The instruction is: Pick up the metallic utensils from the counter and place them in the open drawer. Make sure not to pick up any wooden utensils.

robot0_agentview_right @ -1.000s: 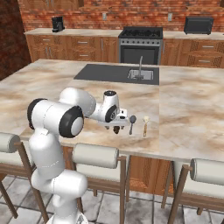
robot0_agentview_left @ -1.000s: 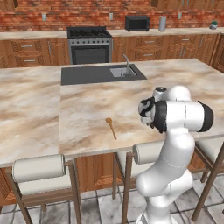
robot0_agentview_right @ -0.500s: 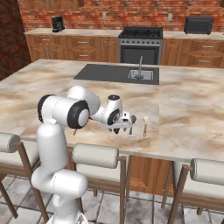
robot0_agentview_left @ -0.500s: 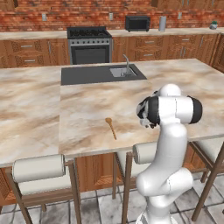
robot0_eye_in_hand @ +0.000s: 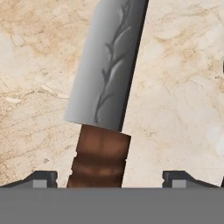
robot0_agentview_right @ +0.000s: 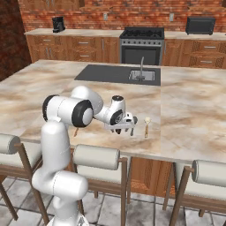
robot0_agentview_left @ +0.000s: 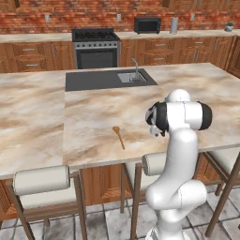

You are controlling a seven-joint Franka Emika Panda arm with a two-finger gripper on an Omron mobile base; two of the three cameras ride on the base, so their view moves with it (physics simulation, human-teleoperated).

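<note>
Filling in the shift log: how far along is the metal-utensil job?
Nothing looks stowed yet. In hand: the end effector hangs open just over the cleaver-like knife lying on the marble island counter, fingertips either side of its brown handle. Left: grip it and drawer it, then the grey metal spoon beside it; the wooden spoon stays.

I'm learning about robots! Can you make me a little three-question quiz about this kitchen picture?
1. True or false: the claw is open, with the knife handle between its tips.
2. What color is the knife's handle: A) brown, B) green, C) white?
3. What kind of spoon lies alone on the counter in the left base view?

Key: 1 true; 2 A; 3 a wooden one.
</note>
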